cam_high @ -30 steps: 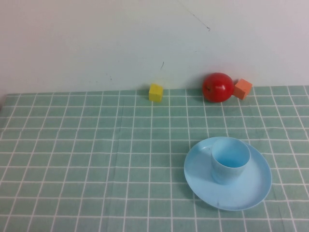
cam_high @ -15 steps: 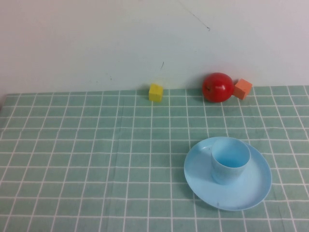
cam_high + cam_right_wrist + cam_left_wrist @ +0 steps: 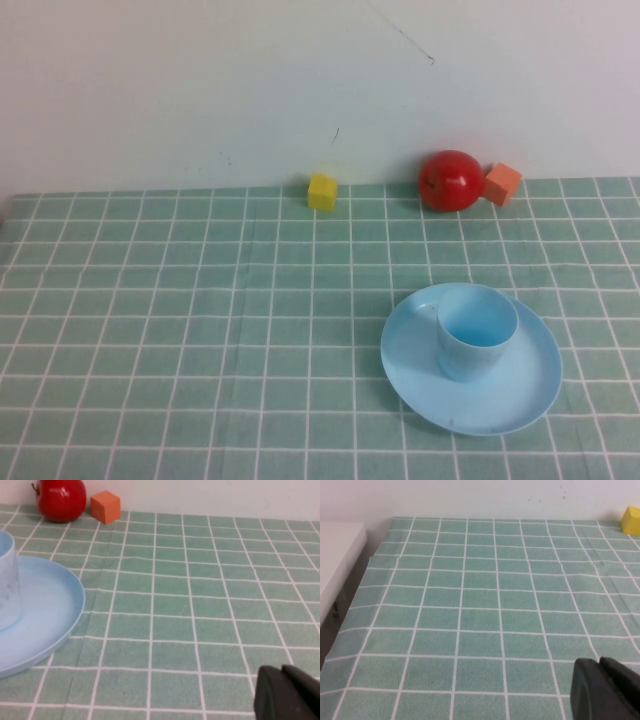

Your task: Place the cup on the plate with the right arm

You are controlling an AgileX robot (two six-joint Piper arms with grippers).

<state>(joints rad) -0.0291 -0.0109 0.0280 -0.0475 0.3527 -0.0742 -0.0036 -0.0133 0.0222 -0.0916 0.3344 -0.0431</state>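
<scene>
The light blue cup (image 3: 477, 330) stands upright on the light blue plate (image 3: 520, 395) at the right of the table. In the right wrist view the cup (image 3: 7, 582) and the plate (image 3: 47, 615) show at the edge. My right gripper (image 3: 281, 671) is shut and empty, well above the checked cloth, well apart from the plate. My left gripper (image 3: 599, 662) is shut and empty over bare cloth on the left side. Neither arm shows in the high view.
A red apple (image 3: 450, 180) and an orange cube (image 3: 503, 183) sit by the back wall behind the plate. A yellow cube (image 3: 322, 190) sits at the back centre. A white ledge (image 3: 337, 560) borders the table's left edge.
</scene>
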